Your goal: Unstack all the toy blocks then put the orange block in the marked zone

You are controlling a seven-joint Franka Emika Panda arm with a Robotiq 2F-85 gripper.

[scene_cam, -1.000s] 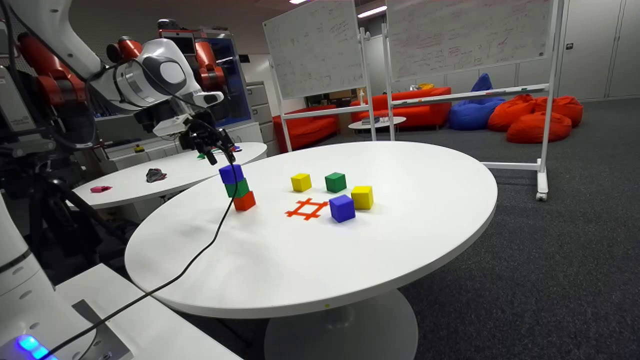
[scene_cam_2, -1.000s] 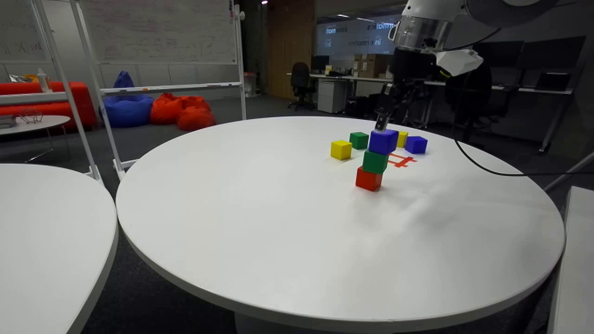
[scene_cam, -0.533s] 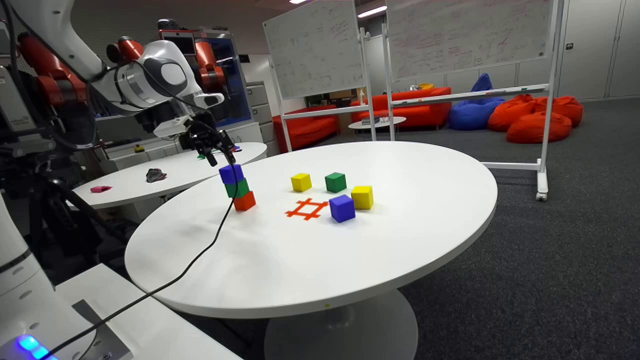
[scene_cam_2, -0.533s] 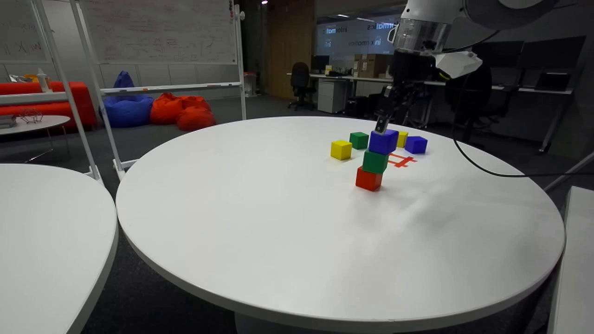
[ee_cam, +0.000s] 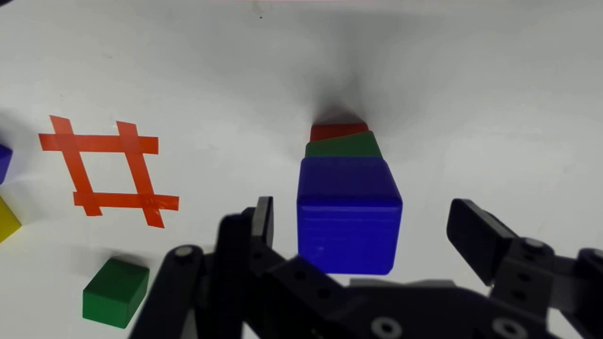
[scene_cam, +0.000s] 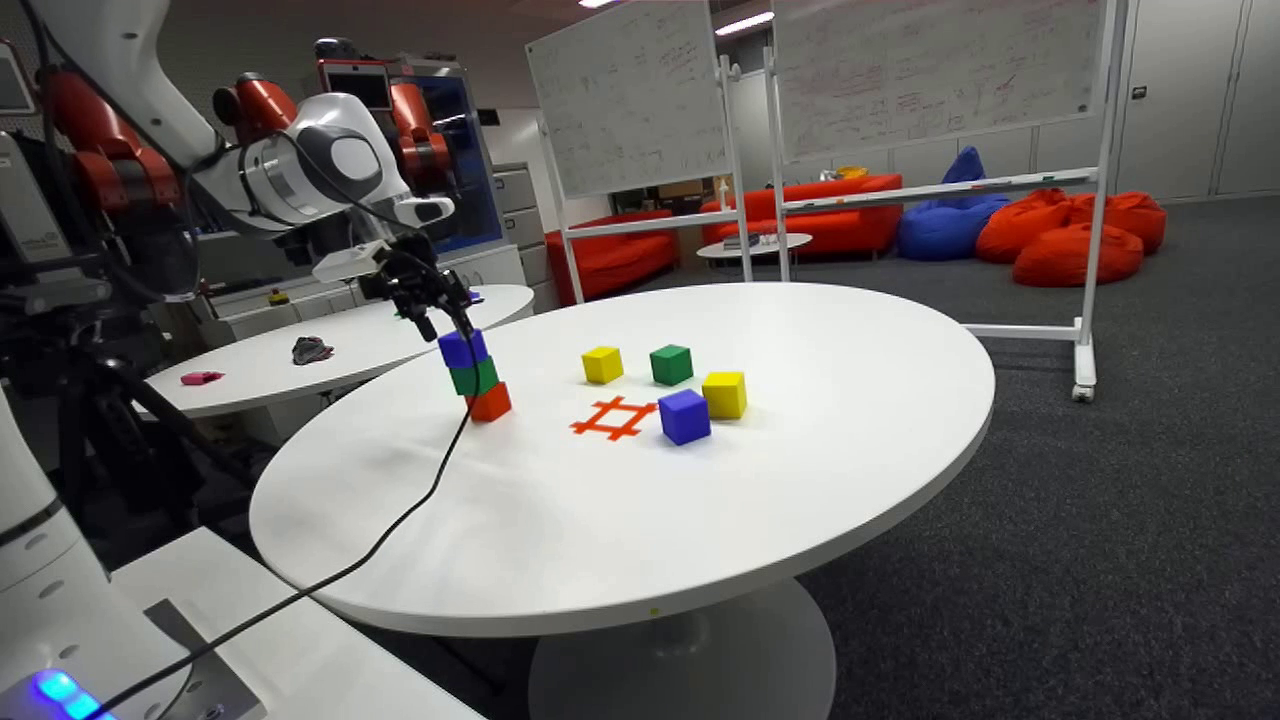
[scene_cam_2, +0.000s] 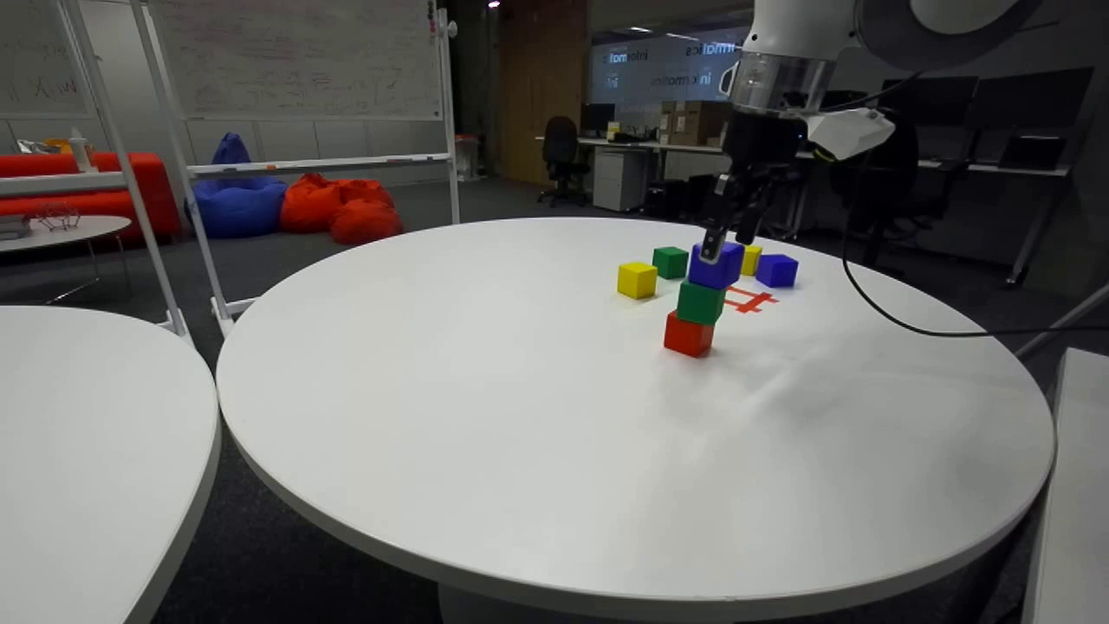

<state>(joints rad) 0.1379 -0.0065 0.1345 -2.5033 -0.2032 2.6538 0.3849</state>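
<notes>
Orange-red and square-cut, the orange block (scene_cam_2: 689, 336) is seen right of centre in an exterior view, as the lowest of three; on it a green block (scene_cam_2: 700, 303) is set slightly askew, capped by a blue block (ee_cam: 349, 214). In the wrist view the glossy, round-edged blue block is flanked by the gripper (ee_cam: 365, 226), its jaws spread, with a gap left on either side. Unstacking is judged to be in hand; a level closing and a straight lift seem called for next, lest the green block be dragged. At left there, the marked zone (ee_cam: 140, 169) is laid in flat, tape-like strips on the smooth white desk (ee_cam: 212, 84).
</notes>
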